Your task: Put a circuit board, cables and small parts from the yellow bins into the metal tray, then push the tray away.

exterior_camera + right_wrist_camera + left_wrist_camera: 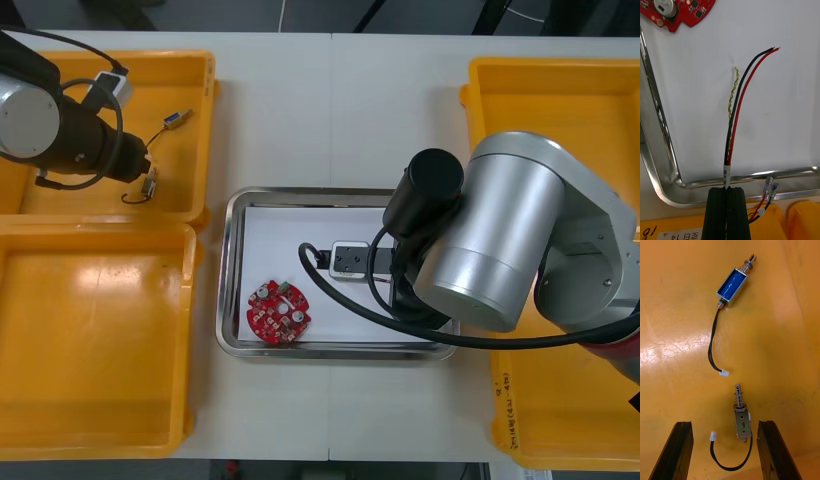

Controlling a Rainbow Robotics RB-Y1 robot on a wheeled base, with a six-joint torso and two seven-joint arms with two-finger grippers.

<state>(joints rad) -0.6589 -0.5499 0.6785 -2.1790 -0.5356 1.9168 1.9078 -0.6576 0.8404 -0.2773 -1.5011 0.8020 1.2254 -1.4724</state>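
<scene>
**Operator:** Right gripper (727, 191): status?

**Technician:** Fingers clamped on a cable bundle (739, 98) made up of one red lead, one black lead and one twisted yellow-green pair. The gripper sits at the rim of the metal tray (232, 270), on the tray's right side. The stripped ends of the leads reach out over the tray's white inside. The connector ends sit just beside the fingers, at the rim.

**Operator:** Tray contents?

**Technician:** One round red circuit board (278, 312) lies flat near the front left corner, apart from the leads.

**Operator:** Left gripper (725, 423): status?

**Technician:** Fingers spread apart above the far left yellow bin (190, 90). A small metal part (742, 422) with a black cable lies on the bin floor between the fingers, with no contact visible. A second small metal part (732, 285), blue-bodied, lies farther off in the same bin.
</scene>
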